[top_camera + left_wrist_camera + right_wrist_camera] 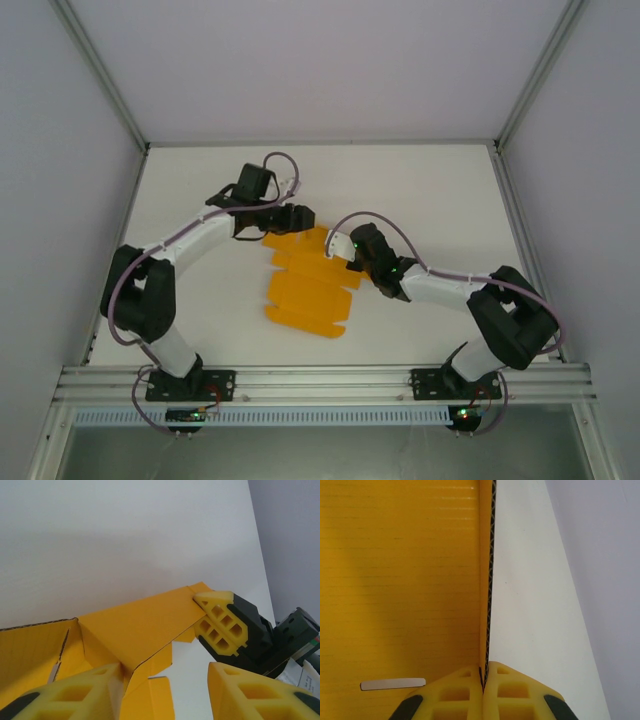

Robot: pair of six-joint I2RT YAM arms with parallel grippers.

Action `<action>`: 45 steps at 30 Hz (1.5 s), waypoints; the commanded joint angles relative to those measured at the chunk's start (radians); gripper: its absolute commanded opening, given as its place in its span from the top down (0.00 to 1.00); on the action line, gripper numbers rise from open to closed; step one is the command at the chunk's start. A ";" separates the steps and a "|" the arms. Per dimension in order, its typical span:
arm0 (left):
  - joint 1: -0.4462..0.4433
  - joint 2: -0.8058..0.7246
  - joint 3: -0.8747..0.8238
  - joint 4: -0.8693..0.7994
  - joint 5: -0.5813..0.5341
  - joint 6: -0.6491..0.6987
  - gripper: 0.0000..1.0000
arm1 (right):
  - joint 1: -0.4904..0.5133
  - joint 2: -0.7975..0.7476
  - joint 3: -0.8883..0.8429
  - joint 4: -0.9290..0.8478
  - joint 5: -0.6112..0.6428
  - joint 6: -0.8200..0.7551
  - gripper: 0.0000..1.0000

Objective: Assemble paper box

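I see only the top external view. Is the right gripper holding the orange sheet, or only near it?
Observer: Holding. In the right wrist view the right gripper is shut on the paper box at its edge; the fluted edge runs out from between its jaws.
Operator: And the left gripper?
Observer: Open. In the left wrist view the left gripper has its jaws apart, over a creased flap.
Operator: Where on the sheet is the right grip?
Observer: At the far corner of that flap.

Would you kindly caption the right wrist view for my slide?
Right fingers pinch an edge of the paper box over the table.
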 commanded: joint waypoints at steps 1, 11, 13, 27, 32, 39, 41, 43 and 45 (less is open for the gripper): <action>-0.008 0.019 -0.012 0.082 0.056 -0.050 0.56 | 0.013 -0.006 -0.009 0.034 -0.005 0.012 1.00; -0.007 0.020 -0.119 0.344 0.035 -0.269 0.77 | 0.017 -0.008 -0.022 0.076 -0.002 0.011 1.00; -0.008 0.026 -0.134 0.381 0.035 -0.302 0.84 | 0.019 -0.011 -0.027 0.081 -0.002 0.010 1.00; -0.007 0.017 -0.219 0.601 0.066 -0.402 0.83 | 0.015 -0.037 -0.041 0.089 -0.057 0.025 1.00; -0.008 0.060 -0.272 0.823 0.131 -0.516 0.82 | 0.006 -0.040 -0.048 0.095 -0.086 0.042 1.00; -0.007 0.044 -0.266 0.773 0.120 -0.476 0.76 | 0.002 -0.036 -0.045 0.095 -0.068 0.044 1.00; -0.007 0.001 -0.263 0.655 0.077 -0.400 0.68 | -0.003 -0.038 -0.047 0.095 -0.058 0.044 1.00; -0.003 -0.056 -0.257 0.519 0.007 -0.315 0.58 | -0.008 -0.041 -0.048 0.091 -0.041 0.044 1.00; 0.003 -0.122 -0.249 0.351 -0.095 -0.218 0.46 | -0.014 -0.049 -0.050 0.090 -0.021 0.042 1.00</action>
